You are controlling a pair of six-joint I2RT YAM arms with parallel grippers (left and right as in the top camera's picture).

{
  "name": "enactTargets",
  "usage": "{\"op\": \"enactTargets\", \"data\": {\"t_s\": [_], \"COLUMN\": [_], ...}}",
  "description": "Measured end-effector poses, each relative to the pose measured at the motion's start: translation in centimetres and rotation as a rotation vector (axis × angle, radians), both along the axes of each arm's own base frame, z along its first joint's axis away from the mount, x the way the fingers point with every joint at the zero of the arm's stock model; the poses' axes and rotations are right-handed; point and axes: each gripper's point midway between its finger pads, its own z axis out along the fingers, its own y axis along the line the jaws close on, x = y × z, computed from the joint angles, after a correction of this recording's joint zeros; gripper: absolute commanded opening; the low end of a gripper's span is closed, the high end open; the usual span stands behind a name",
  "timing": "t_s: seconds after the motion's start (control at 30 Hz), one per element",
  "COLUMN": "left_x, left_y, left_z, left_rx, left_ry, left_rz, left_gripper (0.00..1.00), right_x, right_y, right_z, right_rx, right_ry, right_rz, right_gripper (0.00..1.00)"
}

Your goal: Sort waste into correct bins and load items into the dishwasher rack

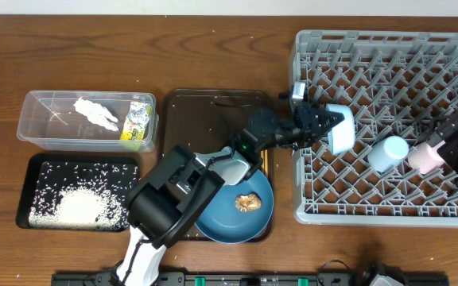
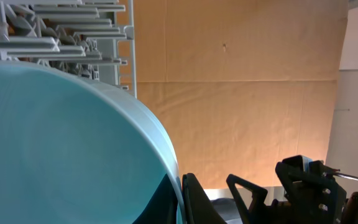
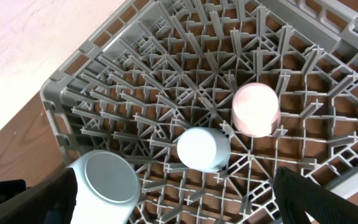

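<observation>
Loading step in hand: the left pincer (image 1: 323,124) is clenched on the bowl (image 1: 340,129), tipped on its side at the left of the rack (image 1: 388,48). I can't tell whether it touches the pegs. A blue cup (image 1: 388,152) and a pink cup (image 1: 426,157) sit further right. The right pincer (image 1: 450,139) hangs spread, empty. Next, I'd say: settle the bowl between pegs, then release. The plate (image 1: 221,226), with the lump (image 1: 249,202) on it, waits on the brown tray (image 1: 205,103).

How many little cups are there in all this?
2. A light-blue cup and a pinkish cup sit side by side in the grey rack, toward its right side. Others could be hidden.
</observation>
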Motion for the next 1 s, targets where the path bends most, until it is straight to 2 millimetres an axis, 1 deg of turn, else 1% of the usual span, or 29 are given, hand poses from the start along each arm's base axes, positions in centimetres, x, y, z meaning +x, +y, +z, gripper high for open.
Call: {"op": "enactTargets", "data": {"t_s": [0.07, 0.1, 0.13, 0.2, 0.23, 0.37, 0.43, 0.7, 0.77, 0.8, 0.87, 1.0], "left_x": [0.2, 0.3, 0.4, 0.8, 1.0, 1.6, 1.7, 2.9, 3.3, 3.6, 4.0, 4.8], "left_y": [0.3, 0.4, 0.6, 1.0, 1.2, 2.0, 2.3, 4.1, 4.8, 5.1, 5.7, 7.5], "left_z": [0.0, 0.0, 0.0, -0.1, -0.1, -0.3, -0.5, -0.6, -1.0, -1.3, -2.8, -6.6], "left_rx": [0.003, 0.005, 0.008, 0.012, 0.014, 0.024, 0.032, 0.043, 0.057, 0.068, 0.114, 0.232], "left_ry": [-0.012, -0.017, -0.027, -0.037, -0.04, -0.048, -0.055, -0.082, -0.074, -0.067, -0.028, 0.065], "left_rz": [0.001, -0.001, -0.004, -0.003, -0.004, -0.007, -0.012, -0.026, -0.028, -0.027, -0.028, -0.025], "left_gripper": [0.17, 0.28, 0.37, 0.47, 0.5, 0.55, 0.59, 0.66, 0.66, 0.66, 0.68, 0.71], "right_x": [0.0, 0.0, 0.0, 0.0, 0.0, 0.0, 0.0, 0.0, 0.0, 0.0, 0.0, 0.0], "right_y": [0.0, 0.0, 0.0, 0.0, 0.0, 0.0, 0.0, 0.0, 0.0, 0.0, 0.0, 0.0], "right_z": [0.0, 0.0, 0.0, 0.0, 0.0, 0.0, 0.0, 0.0, 0.0, 0.0, 0.0, 0.0], "right_rx": [0.0, 0.0, 0.0, 0.0, 0.0, 0.0, 0.0, 0.0, 0.0, 0.0, 0.0, -0.001], "right_ry": [0.0, 0.0, 0.0, 0.0, 0.0, 0.0, 0.0, 0.0, 0.0, 0.0, 0.0, -0.001], "right_rz": [0.0, 0.0, 0.0, 0.0, 0.0, 0.0, 0.0, 0.0, 0.0, 0.0, 0.0, 0.0], "right_gripper": [0.94, 0.94, 0.94, 0.94, 0.94, 0.94, 0.94, 0.94, 0.94, 0.94, 0.94, 0.94]}}
